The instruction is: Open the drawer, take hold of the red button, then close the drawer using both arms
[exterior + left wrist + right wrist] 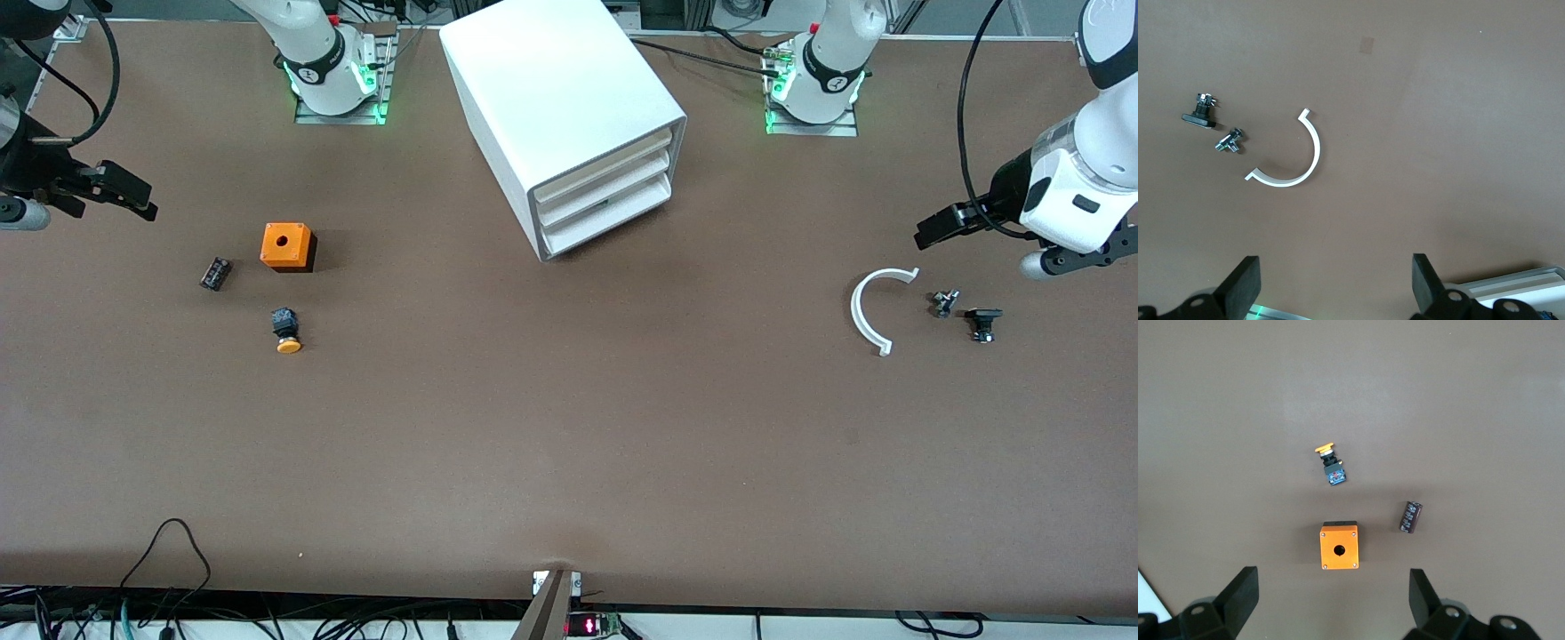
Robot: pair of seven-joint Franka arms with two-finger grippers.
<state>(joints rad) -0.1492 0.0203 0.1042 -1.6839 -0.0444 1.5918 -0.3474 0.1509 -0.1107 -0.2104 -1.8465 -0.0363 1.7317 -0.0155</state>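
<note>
The white drawer cabinet stands on the brown table, between the two arm bases. It has three drawers, and all three are pushed in. The red button cannot be seen anywhere.

The right gripper hangs over the right arm's end of the table. Its jaws are spread wide and hold nothing. In the right wrist view its two black fingers stand far apart. Near it on the table sits an orange cube with a hole. A small dark cylinder lies beside the cube. A button with an orange-yellow cap lies on its side, nearer to the front camera than the cube.

The left gripper hangs over the left arm's end of the table. Its jaws are spread wide too, and empty. Near it lies a white curved piece shaped like half a ring. Beside that are a small metal part and a small black part.
</note>
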